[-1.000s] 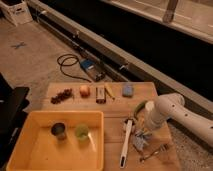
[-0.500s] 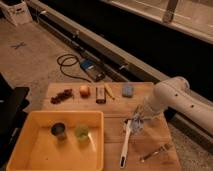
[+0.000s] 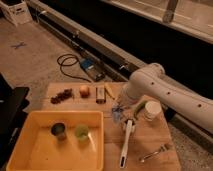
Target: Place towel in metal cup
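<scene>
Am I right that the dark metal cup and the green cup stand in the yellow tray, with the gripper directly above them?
Not quite. The camera view shows the gripper over the wooden table, right of the yellow tray; the dark metal cup and green cup do stand inside it.

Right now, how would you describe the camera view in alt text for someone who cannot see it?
A white robot arm reaches in from the picture's right, its gripper well above a wooden table, beside a yellow tub holding a dark metal cup and a green cup.
</scene>
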Available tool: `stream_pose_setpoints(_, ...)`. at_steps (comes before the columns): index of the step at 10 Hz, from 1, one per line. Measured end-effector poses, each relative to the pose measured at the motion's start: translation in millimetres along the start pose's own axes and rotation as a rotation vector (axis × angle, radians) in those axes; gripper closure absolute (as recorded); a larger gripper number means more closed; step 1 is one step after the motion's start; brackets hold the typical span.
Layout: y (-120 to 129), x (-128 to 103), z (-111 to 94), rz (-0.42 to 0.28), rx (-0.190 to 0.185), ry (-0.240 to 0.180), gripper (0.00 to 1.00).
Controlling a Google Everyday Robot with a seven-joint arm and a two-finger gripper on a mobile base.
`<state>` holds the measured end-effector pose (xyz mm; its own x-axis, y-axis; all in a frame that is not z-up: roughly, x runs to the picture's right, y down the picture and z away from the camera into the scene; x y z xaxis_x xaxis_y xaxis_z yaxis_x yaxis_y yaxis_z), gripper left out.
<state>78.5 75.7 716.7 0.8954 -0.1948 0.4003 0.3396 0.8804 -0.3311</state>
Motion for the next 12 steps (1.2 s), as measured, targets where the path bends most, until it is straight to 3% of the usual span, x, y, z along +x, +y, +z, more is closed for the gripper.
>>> stream_pose_setpoints(8, -1.2, -0.3, -2.2, -0.016, 0.009, -0.005, 1.0)
stream_pose_setpoints(11, -19.8, -38.6, -11.0, -0.138, 0.034, -0.045, 1.0)
stream_pose_setpoints(12, -28.9, -61.8, -10.7, -0.186, 0.042, -0.067, 1.0)
